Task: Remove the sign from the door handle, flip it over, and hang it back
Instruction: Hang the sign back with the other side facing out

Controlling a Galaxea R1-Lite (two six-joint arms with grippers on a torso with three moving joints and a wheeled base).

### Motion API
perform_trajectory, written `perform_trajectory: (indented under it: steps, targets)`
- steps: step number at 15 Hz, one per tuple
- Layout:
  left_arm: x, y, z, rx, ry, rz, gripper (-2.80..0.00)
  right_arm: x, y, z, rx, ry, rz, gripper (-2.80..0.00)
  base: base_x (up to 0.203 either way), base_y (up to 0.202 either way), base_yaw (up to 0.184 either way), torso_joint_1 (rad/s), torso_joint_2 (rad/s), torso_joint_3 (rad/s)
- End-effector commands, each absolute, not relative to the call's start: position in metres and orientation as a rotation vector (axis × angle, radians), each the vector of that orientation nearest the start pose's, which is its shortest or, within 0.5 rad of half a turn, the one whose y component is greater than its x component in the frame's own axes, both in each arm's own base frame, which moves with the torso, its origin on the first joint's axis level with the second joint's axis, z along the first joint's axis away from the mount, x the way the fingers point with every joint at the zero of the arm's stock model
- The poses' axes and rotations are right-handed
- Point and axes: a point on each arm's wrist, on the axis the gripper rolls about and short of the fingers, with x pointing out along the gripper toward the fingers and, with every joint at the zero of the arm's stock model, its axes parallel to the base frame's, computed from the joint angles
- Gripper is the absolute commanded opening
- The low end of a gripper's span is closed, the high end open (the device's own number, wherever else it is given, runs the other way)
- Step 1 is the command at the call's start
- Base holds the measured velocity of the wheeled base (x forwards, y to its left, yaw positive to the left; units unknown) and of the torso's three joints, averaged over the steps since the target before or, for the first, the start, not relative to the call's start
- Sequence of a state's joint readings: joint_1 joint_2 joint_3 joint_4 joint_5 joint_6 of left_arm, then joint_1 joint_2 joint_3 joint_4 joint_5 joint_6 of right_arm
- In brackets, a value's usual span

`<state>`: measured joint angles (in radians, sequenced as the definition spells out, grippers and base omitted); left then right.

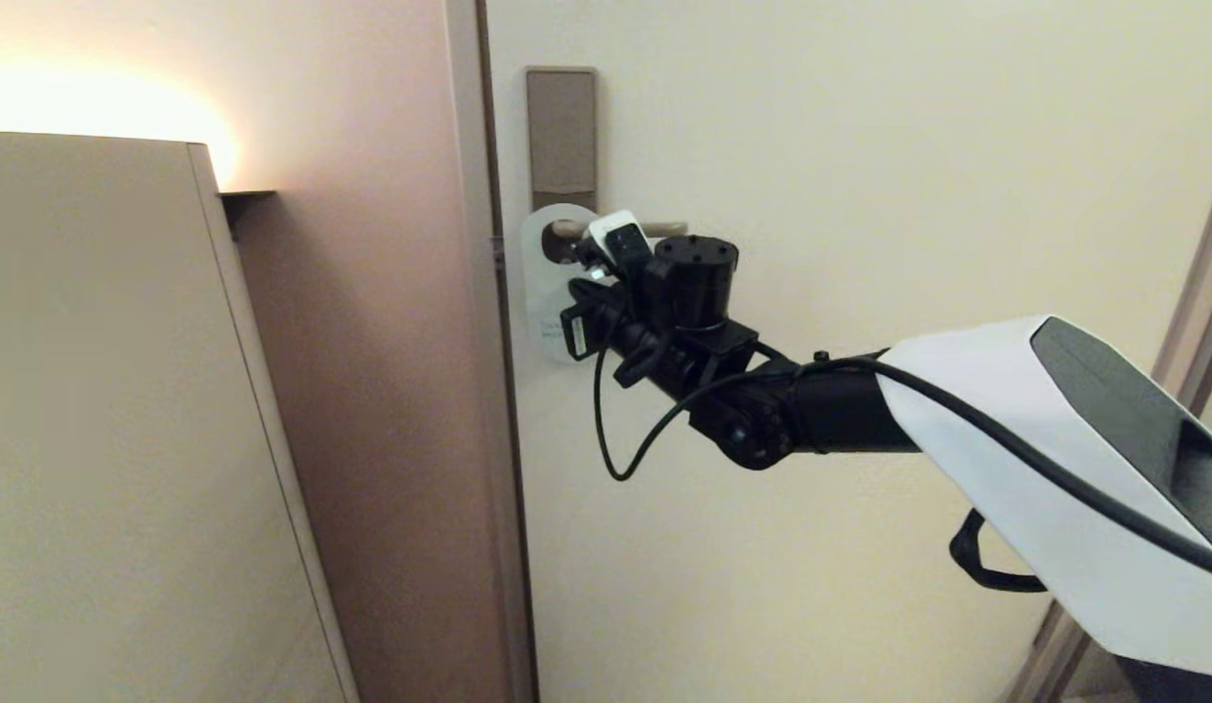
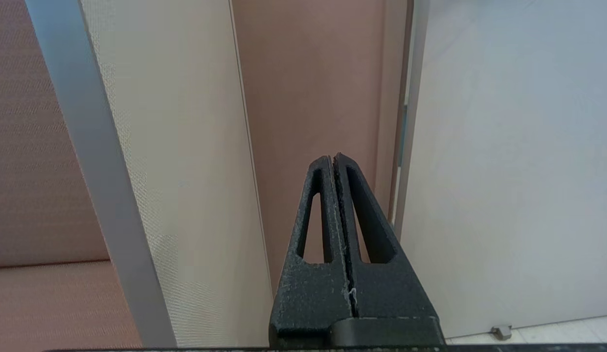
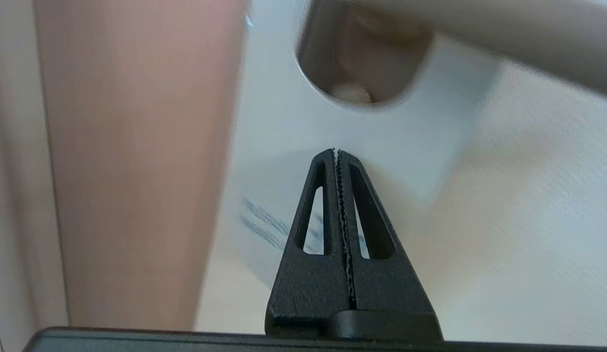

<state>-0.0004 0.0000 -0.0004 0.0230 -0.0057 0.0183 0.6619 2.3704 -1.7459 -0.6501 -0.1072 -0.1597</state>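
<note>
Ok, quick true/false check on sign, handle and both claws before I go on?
1. The sign hangs on the door handle. True.
2. Its blue face shows. False: the white face shows.
3. The right claw is wide open. False: it is shut, with the sign right in front of it.
4. The left claw is shut, away from the handle. True.
5. The lock plate is round. False: tall and rectangular.

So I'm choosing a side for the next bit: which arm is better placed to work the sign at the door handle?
Right. The right gripper, shut, is up against the sign hanging on the door handle. The left gripper, also shut, faces a wall panel with neither in its view.
</note>
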Motion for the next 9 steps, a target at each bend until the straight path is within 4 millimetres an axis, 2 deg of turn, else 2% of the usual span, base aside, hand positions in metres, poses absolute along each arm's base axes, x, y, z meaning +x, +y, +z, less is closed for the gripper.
perform_trajectory:
  steps: [1, 7, 9]
  targets:
    - [-0.023, 0.0, 0.073, 0.018, 0.022, -0.006, -2.8, 0.386, 0.292, 0.188, -0.165, -0.063, 0.542, -2.8, 0.0, 0.0, 0.0, 0.0, 0.0, 0.0]
    - [-0.023, 0.0, 0.073, 0.018, 0.023, -0.006, -2.8, 0.342, 0.249, 0.191, -0.281, 0.045, 0.537, -2.8, 0.0, 0.0, 0.0, 0.0, 0.0, 0.0]
    - [-0.023, 0.0, 0.073, 0.018, 0.023, -0.008, -2.8, 0.325, 0.224, 0.199, -0.323, 0.074, 0.517, -2.8, 0.0, 0.0, 0.0, 0.0, 0.0, 0.0]
